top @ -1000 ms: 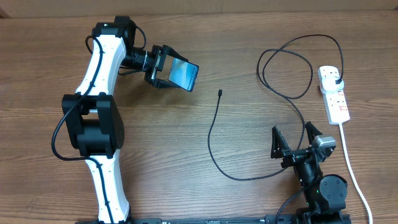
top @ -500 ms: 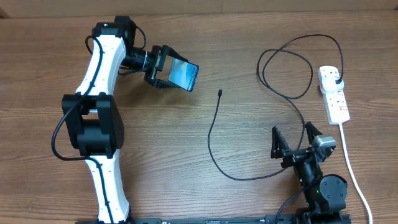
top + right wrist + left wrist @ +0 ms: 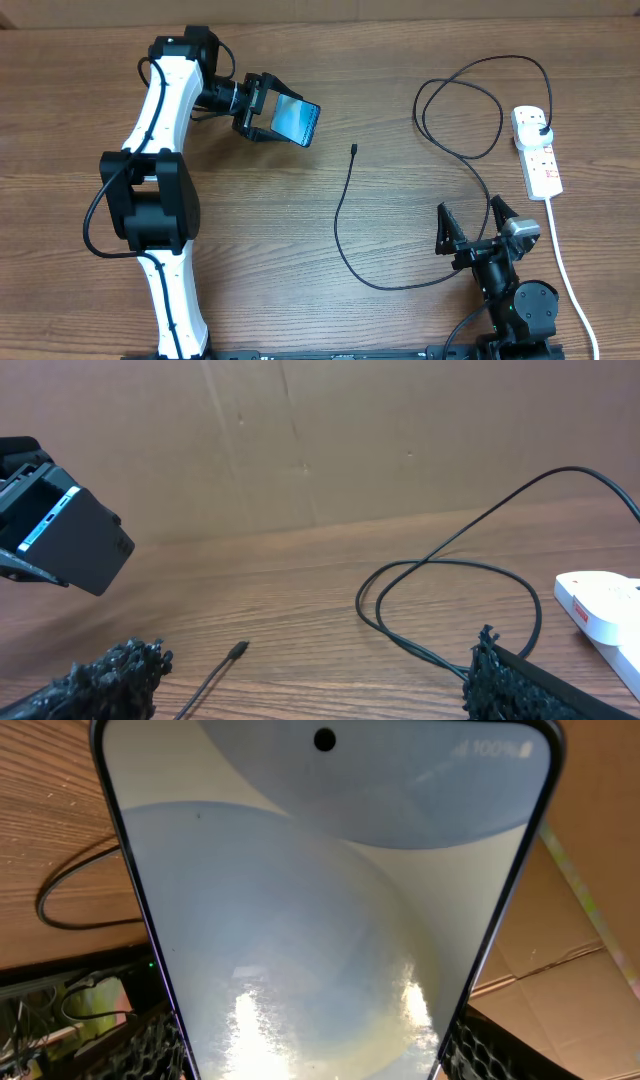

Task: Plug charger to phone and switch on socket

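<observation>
My left gripper [image 3: 268, 112] is shut on the phone [image 3: 296, 119] and holds it tilted above the table at the back left. The lit screen fills the left wrist view [image 3: 320, 900]; its dark back shows in the right wrist view [image 3: 70, 540]. The charger cable [image 3: 345, 215] lies loose on the table, its connector tip [image 3: 354, 150] right of the phone, also in the right wrist view [image 3: 237, 651]. Its black plug [image 3: 541, 129] sits in the socket [image 3: 537, 152] at the right, seen in the overhead view [image 3: 600, 600]. My right gripper [image 3: 475, 222] is open and empty near the front edge.
The cable makes loops [image 3: 470, 110] left of the power strip. The strip's thick white cord [image 3: 565, 265] runs to the front right edge. A cardboard wall [image 3: 320, 440] stands behind the table.
</observation>
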You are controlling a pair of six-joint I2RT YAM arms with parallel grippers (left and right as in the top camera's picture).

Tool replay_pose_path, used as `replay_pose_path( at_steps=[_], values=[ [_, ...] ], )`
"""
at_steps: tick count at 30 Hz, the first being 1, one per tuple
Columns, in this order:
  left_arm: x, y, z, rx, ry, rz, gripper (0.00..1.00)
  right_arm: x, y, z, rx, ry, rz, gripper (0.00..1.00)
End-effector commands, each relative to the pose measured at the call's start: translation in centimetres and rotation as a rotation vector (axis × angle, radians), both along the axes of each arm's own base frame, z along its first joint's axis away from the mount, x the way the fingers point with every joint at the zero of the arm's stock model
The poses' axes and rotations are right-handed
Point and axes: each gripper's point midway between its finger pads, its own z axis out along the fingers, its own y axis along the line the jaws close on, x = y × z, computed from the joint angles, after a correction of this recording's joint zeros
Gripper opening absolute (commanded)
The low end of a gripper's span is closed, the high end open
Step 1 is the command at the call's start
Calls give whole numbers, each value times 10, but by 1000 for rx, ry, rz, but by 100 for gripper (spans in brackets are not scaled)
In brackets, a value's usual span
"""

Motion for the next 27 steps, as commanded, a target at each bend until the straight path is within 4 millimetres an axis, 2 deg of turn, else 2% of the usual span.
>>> replay_pose_path(
  at_steps=[1,27],
  values=[
    [3,-7,12,-28,-1,7,39,0,0,-2,-1,-4,-4,100],
    [-2,-6,13,-28,28,7,39,0,0,-2,-1,-4,-4,100]
  ],
)
